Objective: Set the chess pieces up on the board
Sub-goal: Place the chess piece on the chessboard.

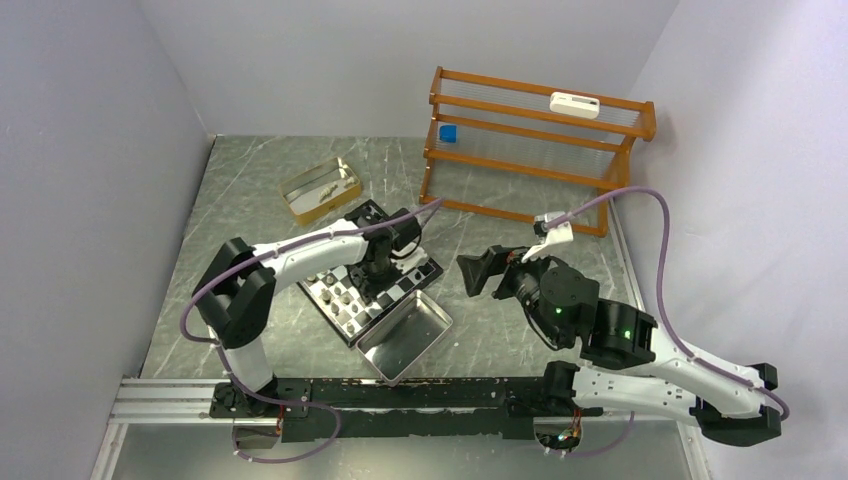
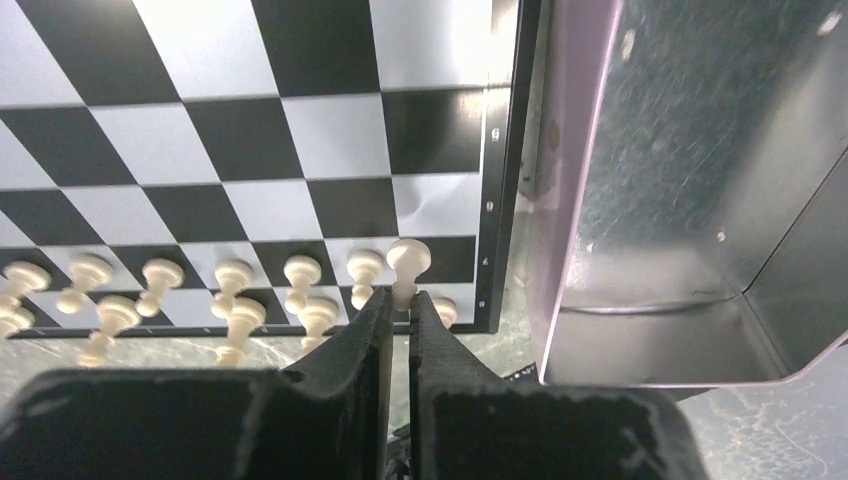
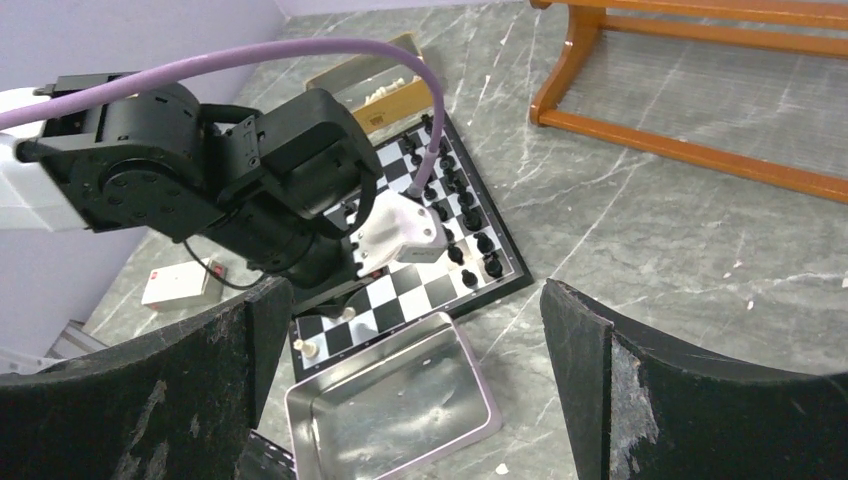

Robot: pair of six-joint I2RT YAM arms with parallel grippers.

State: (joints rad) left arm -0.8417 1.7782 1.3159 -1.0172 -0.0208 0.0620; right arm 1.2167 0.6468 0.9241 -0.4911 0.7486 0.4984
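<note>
The left gripper [image 2: 400, 305] is drawn in narrow, and the stem of a cream pawn [image 2: 408, 258] is pinched between its two fingertips. The pawn's round base stands just ahead of the tips. The pawn is held over a corner of the board [image 2: 505, 200], close to the thin black rim on the gripper's right. Its base is in plain view, but contact with the square cannot be told. To the left of the pinched pawn, the other cream pieces [image 2: 230, 290] are ranged in two rows along the board edge nearest the gripper. Further to the gripper's right, past the rim, a metal tray [image 2: 650, 200] is set just beside the board.

The right gripper [image 3: 415, 290] is spread wide, with nothing between its fingers, and is kept well apart from the board. Ahead of it, the black pieces [image 3: 470, 215] are lined along the board's right edge, and the tray lies nearer, below its fingers. A gold box [image 1: 320, 188] is seen past the board from the left gripper, and a wooden rack [image 1: 530, 140] beyond the right one.
</note>
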